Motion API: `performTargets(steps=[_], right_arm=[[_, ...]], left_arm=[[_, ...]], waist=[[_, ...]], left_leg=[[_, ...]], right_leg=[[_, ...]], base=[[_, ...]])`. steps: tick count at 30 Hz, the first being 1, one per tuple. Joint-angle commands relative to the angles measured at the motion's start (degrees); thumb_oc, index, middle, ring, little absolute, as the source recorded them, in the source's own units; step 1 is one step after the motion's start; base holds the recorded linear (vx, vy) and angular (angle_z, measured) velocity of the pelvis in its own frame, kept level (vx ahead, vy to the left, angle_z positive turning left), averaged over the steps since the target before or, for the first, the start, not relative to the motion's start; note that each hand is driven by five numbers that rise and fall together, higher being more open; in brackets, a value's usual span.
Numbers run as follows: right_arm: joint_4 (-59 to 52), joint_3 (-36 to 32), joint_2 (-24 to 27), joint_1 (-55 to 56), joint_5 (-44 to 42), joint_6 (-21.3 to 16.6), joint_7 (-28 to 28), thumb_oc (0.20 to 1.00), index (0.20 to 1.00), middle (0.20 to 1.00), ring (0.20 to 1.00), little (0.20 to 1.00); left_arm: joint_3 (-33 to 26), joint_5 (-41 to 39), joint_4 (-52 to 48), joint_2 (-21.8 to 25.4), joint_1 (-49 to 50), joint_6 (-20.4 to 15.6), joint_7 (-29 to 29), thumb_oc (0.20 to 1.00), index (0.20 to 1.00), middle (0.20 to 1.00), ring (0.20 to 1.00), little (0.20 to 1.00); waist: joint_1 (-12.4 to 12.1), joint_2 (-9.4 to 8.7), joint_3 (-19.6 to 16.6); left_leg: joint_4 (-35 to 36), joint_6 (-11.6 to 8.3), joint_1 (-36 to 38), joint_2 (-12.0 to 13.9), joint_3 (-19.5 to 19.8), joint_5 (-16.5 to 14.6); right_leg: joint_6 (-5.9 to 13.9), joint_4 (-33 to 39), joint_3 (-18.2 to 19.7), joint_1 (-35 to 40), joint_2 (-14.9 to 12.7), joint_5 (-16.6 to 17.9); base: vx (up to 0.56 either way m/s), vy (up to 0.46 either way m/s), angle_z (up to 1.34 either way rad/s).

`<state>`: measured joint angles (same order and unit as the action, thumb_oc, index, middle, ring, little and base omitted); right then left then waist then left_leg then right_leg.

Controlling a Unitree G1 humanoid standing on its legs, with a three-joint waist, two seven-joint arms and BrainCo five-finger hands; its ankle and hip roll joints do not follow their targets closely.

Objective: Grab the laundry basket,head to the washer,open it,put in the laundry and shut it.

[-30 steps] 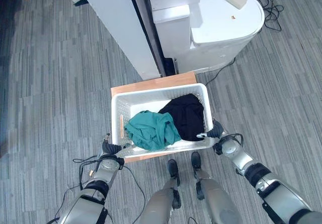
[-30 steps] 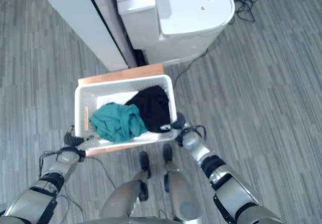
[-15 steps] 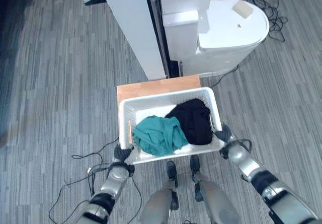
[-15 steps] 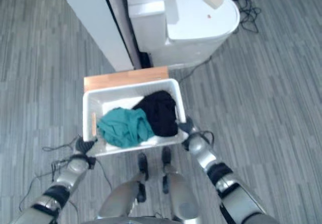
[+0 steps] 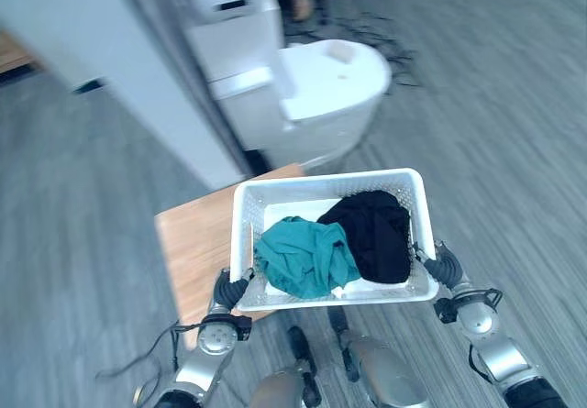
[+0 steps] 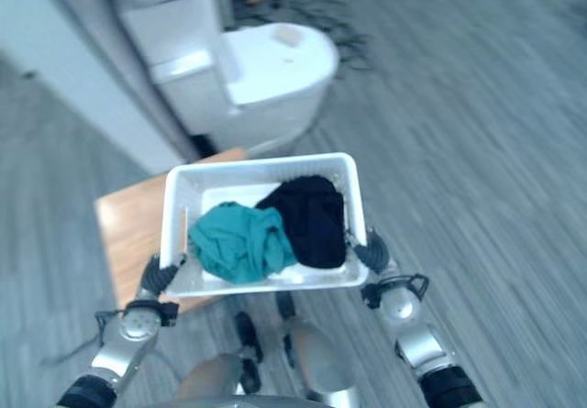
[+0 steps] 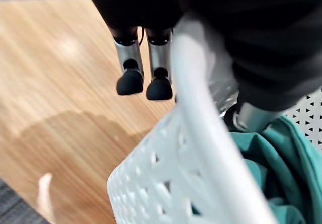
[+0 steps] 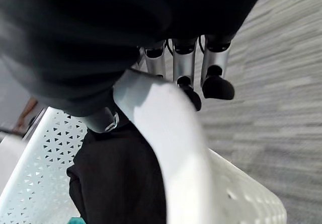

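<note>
White perforated laundry basket point(image 5: 241, 234) held level between the two hands, above the grey plank floor point(image 5: 495, 133) and partly over a low wooden bench point(image 5: 193, 243). The left hand point(image 5: 229, 291) grips the basket's left rim: in the left wrist view its fingers point(image 7: 132, 75) hang down outside the perforated wall while the thumb point(image 7: 251, 117) presses on the inner side, so the rim is pinched between them. The right hand point(image 5: 444, 267) grips the opposite rim in the same manner; the right wrist view shows its dark-tipped fingers point(image 8: 214, 78) outside the rim and the thumb point(image 8: 103, 119) inside, just beside the black cloth.

Contents of the basket: a crumpled teal garment point(image 5: 305, 256) toward the left half and a black garment point(image 5: 376, 234) toward the right half, the two touching near the middle. A narrow tan strip point(image 5: 251, 248) shows on the inner left wall.

Beyond the bench stands a white fixture point(image 5: 312, 87) with a rounded top, on which a small pale block point(image 5: 341, 51) lies. A white panel point(image 5: 110, 69) runs diagonally to the fixture's left. Dark cables point(image 5: 367, 27) lie on the floor behind the fixture.
</note>
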<state>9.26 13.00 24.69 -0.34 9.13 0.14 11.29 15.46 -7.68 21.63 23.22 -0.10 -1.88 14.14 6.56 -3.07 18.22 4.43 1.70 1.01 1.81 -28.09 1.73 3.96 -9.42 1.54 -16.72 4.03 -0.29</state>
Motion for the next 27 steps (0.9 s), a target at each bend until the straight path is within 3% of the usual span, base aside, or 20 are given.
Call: performTargets(steps=[1, 2, 3, 4, 7, 8, 9, 10, 11, 12, 13, 14, 15, 18, 19, 20, 21, 23, 25, 27], right_arm=[[-6.21, -0.47, 3.19, 2.43, -0.74, -5.65, -0.06, 0.2, 0.2, 0.2, 0.2, 0.2], [-8.2, -0.54, 2.96, 2.57, -0.98, -6.2, 0.13, 0.2, 0.2, 0.2, 0.2, 0.2], [-8.86, -0.65, 3.0, 2.71, -0.93, -6.43, 0.28, 0.2, 0.2, 0.2, 0.2, 0.2], [-10.22, -0.99, 3.26, 2.96, -0.71, -6.41, 0.1, 0.2, 0.2, 0.2, 0.2, 0.2], [-11.21, -1.9, 3.55, 3.73, -1.29, -6.86, 0.06, 0.2, 0.2, 0.2, 0.2, 0.2], [-11.73, -1.85, 3.84, 3.83, -1.62, -7.01, -0.09, 0.2, 0.2, 0.2, 0.2, 0.2], [-11.99, -2.05, 4.5, 3.79, -2.03, -7.17, -0.08, 0.2, 0.2, 0.2, 0.2, 0.2], [-11.65, -1.9, 5.36, 3.29, -2.27, -7.19, 0.17, 0.2, 0.2, 0.2, 0.2, 0.2], [-11.57, -1.55, 5.7, 2.8, -2.43, -6.87, 0.14, 0.2, 0.2, 0.2, 0.2, 0.2], [-11.54, -1.01, 5.89, 2.28, -2.61, -6.56, 0.13, 0.2, 0.2, 0.2, 0.2, 0.2], [-11.51, -1.05, 5.88, 2.28, -2.63, -6.54, 0.15, 0.2, 0.2, 0.2, 0.2, 0.2], [-11.69, -0.12, 5.99, 1.58, -2.66, -6.38, 0.1, 0.2, 0.2, 0.2, 0.2, 0.2], [-11.69, -0.11, 5.99, 1.59, -2.66, -6.38, 0.1, 0.2, 0.2, 0.2, 0.2, 0.2], [-10.59, 0.8, 6.11, 1.05, -2.57, -6.08, 0.33, 0.2, 0.2, 0.2, 0.2, 0.2], [-10.36, 0.82, 6.07, 1.26, -2.57, -5.95, 0.17, 0.2, 0.2, 0.2, 0.2, 0.2], [-10.23, 0.19, 6.19, 2.05, -2.18, -5.83, 0.27, 0.2, 0.2, 0.2, 0.2, 0.2], [-10.29, 0.16, 6.22, 2.13, -2.18, -5.8, 0.25, 0.2, 0.2, 0.2, 0.2, 0.2], [-9.55, -0.93, 6.04, 2.97, -2.76, -5.34, 1.12, 0.2, 0.2, 0.2, 0.2, 0.2], [-9.08, -1.04, 5.78, 3.15, -2.86, -5.34, 1.5, 0.2, 0.2, 0.2, 0.2, 0.2], [-9.9, -1.95, 3.9, 5.13, -3.67, -5.62, 0.67, 0.2, 0.2, 0.2, 0.2, 0.2]], left_arm=[[-0.24, -1.44, -6.65, -0.7, -0.95, -6.31, -2.37, 0.2, 0.2, 0.2, 0.2, 0.2], [-0.93, -1.88, -8.65, -0.36, 0.01, -6.42, -1.59, 0.2, 0.2, 0.2, 0.2, 0.2], [-1.44, -2.18, -9.31, -0.22, 0.71, -6.57, -1.69, 0.2, 0.2, 0.2, 0.2, 0.2], [-1.37, -2.2, -10.5, -0.27, 2.13, -6.47, -2.34, 0.2, 0.2, 0.2, 0.2, 0.2], [-1.16, -1.78, -9.11, -0.96, 2.43, -6.55, -3.2, 0.2, 0.2, 0.2, 0.2, 0.2], [-0.94, -1.95, -9.11, -1.17, 2.33, -6.65, -3.24, 0.2, 0.2, 0.2, 0.2, 0.2], [-0.81, -2.28, -8.92, -1.48, 2.23, -6.71, -3.03, 0.2, 0.2, 0.2, 0.2, 0.2], [-0.75, -2.87, -8.88, -1.55, 2.18, -6.9, -2.57, 0.2, 0.2, 0.2, 0.2, 0.2], [-0.58, -3.46, -9.38, -1.72, 2.28, -7.2, -2.33, 0.2, 0.2, 0.2, 0.2, 0.2], [-0.28, -3.87, -9.8, -2.02, 2.49, -7.54, -1.82, 0.2, 0.2, 0.2, 0.2, 0.2], [-0.19, -3.88, -9.8, -2.0, 2.47, -7.56, -1.77, 0.2, 0.2, 0.2, 0.2, 0.2], [-0.43, -4.53, -10.05, -2.48, 2.91, -7.87, -0.76, 0.2, 0.2, 0.2, 0.2, 0.2], [-0.42, -4.53, -10.05, -2.48, 2.93, -7.88, -0.76, 0.2, 0.2, 0.2, 0.2, 0.2], [-1.59, -5.15, -10.03, -2.9, 3.51, -7.89, 0.19, 0.2, 0.2, 0.2, 0.2, 0.2], [-2.05, -5.45, -10.1, -3.13, 3.9, -7.88, -0.12, 0.2, 0.2, 0.2, 0.2, 0.2], [-2.22, -5.19, -10.15, -3.02, 4.39, -7.25, -0.52, 0.2, 0.2, 0.2, 0.2, 0.2], [-2.19, -5.18, -10.16, -3.04, 4.42, -7.24, -0.52, 0.2, 0.2, 0.2, 0.2, 0.2], [-2.08, -5.05, -9.88, -2.95, 4.03, -6.5, -0.73, 0.2, 0.2, 0.2, 0.2, 0.2], [-2.17, -4.84, -9.81, -2.86, 3.99, -6.36, -0.48, 0.2, 0.2, 0.2, 0.2, 0.2], [-3.28, -4.39, -11.33, -2.49, 5.75, -6.56, -1.1, 0.2, 0.2, 0.2, 0.2, 0.2]], waist=[[0.87, 0.83, -5.3], [0.12, 1.29, -5.86], [-0.13, 1.36, -6.26], [0.27, 1.15, -6.84], [1.95, 0.72, -8.12], [2.08, 0.67, -8.11], [1.56, 0.95, -7.77], [0.9, 1.06, -7.85], [-0.34, 1.14, -7.68], [-1.79, 0.92, -7.54], [-1.66, 0.98, -7.6], [-3.53, -0.39, -7.63], [-3.59, -0.4, -7.59], [-6.46, -0.91, -7.27], [-6.97, -0.62, -7.34], [-7.08, 0.12, -7.66], [-7.18, 0.07, -7.64], [-7.83, 0.32, -7.43], [-8.22, 0.19, -7.35], [-8.98, 0.43, -9.05]], left_leg=[[-7.1, -1.08, -1.1, 0.52, 5.0, -9.3], [-6.58, -1.57, -0.06, 2.31, 0.73, -8.45], [-6.49, -1.66, 0.56, 2.87, -1.11, -8.47], [-6.4, -1.82, 2.15, 3.13, -3.41, -9.03], [-12.65, -2.06, 4.35, 4.65, -6.27, -11.74], [-16.75, -2.34, 4.18, 5.86, -6.65, -11.35], [-22.15, -4.29, 3.64, 8.37, -6.77, -9.72], [-25.28, -5.36, 2.75, 8.95, -4.34, -6.99], [-27.04, -5.39, 0.81, 7.92, 0.3, -6.89], [-28.04, -4.39, -2.51, 4.72, 6.84, -8.23], [-28.38, -4.27, -2.77, 4.73, 7.07, -8.51], [-26.09, -2.39, -7.16, -0.63, 14.78, -9.53], [-26.04, -2.36, -7.04, -0.65, 14.72, -9.58], [-23.76, -2.62, -12.42, -5.76, 24.41, -8.13], [-20.62, -2.6, -12.41, -6.11, 25.92, -7.31], [-16.61, -2.35, -13.34, -6.49, 26.38, -4.73], [-16.34, -2.32, -13.11, -6.55, 26.28, -4.66], [-15.43, -2.88, -17.68, -5.93, 23.3, -0.58], [-15.63, -2.96, -18.79, -5.23, 22.09, -0.08], [-13.1, -0.86, -15.09, -5.1, 21.12, -1.6]], right_leg=[[4.85, 3.36, -12.28, 1.29, -8.3, 2.74], [3.55, 0.67, -24.24, 2.64, -11.97, 0.51], [2.99, -0.33, -27.26, 3.49, -13.07, -0.47], [2.66, -0.29, -27.49, 4.36, -13.07, -1.07], [2.11, 0.32, -23.14, 4.92, -11.88, -2.3], [1.61, 0.95, -22.09, 6.15, -11.25, -2.67], [0.72, 2.02, -21.01, 7.86, -9.61, -3.22], [0.22, 2.87, -20.07, 9.05, -8.39, -3.72], [-0.45, 3.88, -18.65, 10.25, -7.14, -3.8], [-0.6, 4.9, -16.51, 11.71, -6.43, -3.86], [-0.55, 5.03, -16.67, 11.74, -6.45, -3.91], [-0.32, 5.49, -12.62, 12.74, -6.2, -3.13], [-0.29, 5.45, -12.56, 12.79, -6.21, -3.19], [-0.38, 5.59, -6.19, 14.65, -4.85, -3.3], [-0.33, 6.15, -4.56, 15.77, -4.08, -3.92], [-0.45, 6.27, -2.95, 17.17, -2.93, -4.7], [-0.43, 6.28, -2.85, 17.26, -3.01, -4.76], [-0.99, 6.12, -0.98, 19.92, -1.72, -6.4], [-1.18, 6.03, -0.27, 20.85, -1.33, -7.19], [0.17, 3.36, 0.49, 23.26, -1.96, -9.34]], base=[[0.04, -0.166, -1.71], [0.07, -0.146, -1.6], [0.06, -0.196, -2.43], [0.13, -0.164, -2.3], [0.3, -0.218, -1.93], [0.33, -0.287, -1.63], [0.3, -0.257, -1.1], [0.29, -0.238, -1.07], [0.3, -0.15, -1.05], [0.19, -0.077, -1.19], [0.25, -0.076, -1.71], [0.15, -0.044, -1.6], [0.25, -0.07, -1.46], [0.27, -0.036, -1.15], [0.46, -0.023, -1.42], [0.36, -0.009, -1.12], [0.46, 0.006, -0.74], [0.36, 0.008, -0.12], [0.31, 0.039, -0.2], [0.45, 0.121, -0.37]])
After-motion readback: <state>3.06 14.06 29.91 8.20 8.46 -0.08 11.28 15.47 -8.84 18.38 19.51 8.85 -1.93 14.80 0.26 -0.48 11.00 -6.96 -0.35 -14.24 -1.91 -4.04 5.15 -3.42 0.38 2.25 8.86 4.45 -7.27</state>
